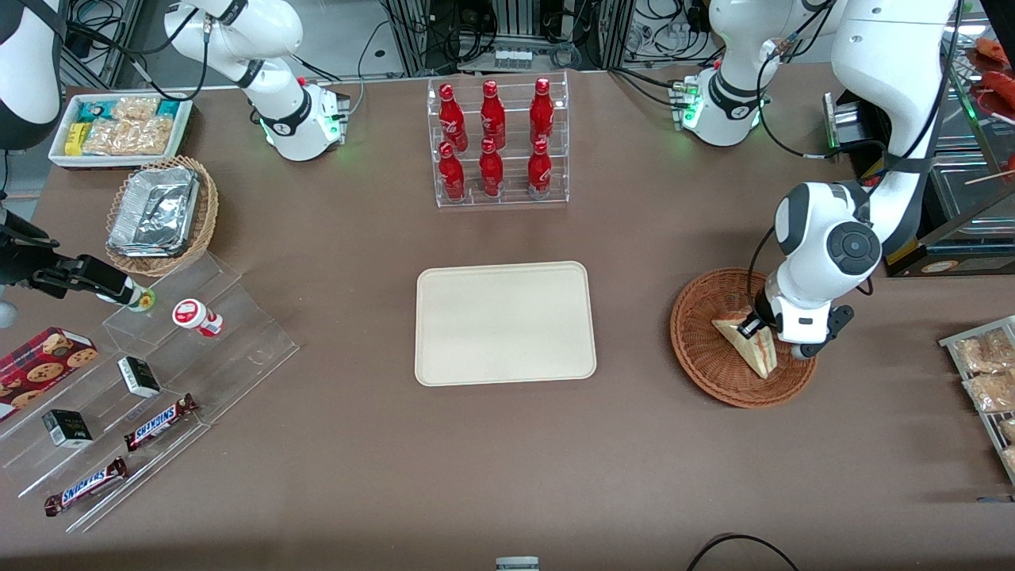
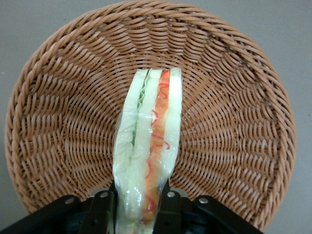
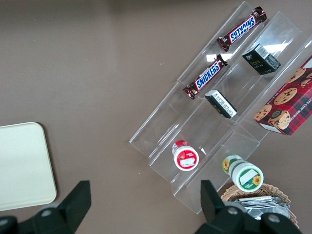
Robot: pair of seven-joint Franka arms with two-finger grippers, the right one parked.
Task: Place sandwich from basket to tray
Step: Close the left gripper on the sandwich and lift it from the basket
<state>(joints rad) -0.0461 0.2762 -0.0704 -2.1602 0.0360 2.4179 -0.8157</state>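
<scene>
The sandwich [image 1: 749,342] [image 2: 148,146], a plastic-wrapped wedge of white bread with green and red filling, is in the reddish-brown wicker basket [image 1: 706,349] [image 2: 234,122] toward the working arm's end of the table. My left gripper [image 1: 763,339] [image 2: 139,212] is just above the basket, its black fingers pressed against both bread faces of the wedge's near end, shut on it. The cream-beige tray [image 1: 504,323] [image 3: 22,165] lies flat at the table's middle with nothing on it, apart from the basket.
A clear rack of red bottles [image 1: 497,143] stands farther from the front camera than the tray. Toward the parked arm's end are an acrylic stepped stand with snack bars [image 1: 151,373], a foil-tray basket [image 1: 162,214] and a white snack bin [image 1: 119,127]. Packets on a rack [image 1: 987,381] lie beside the basket.
</scene>
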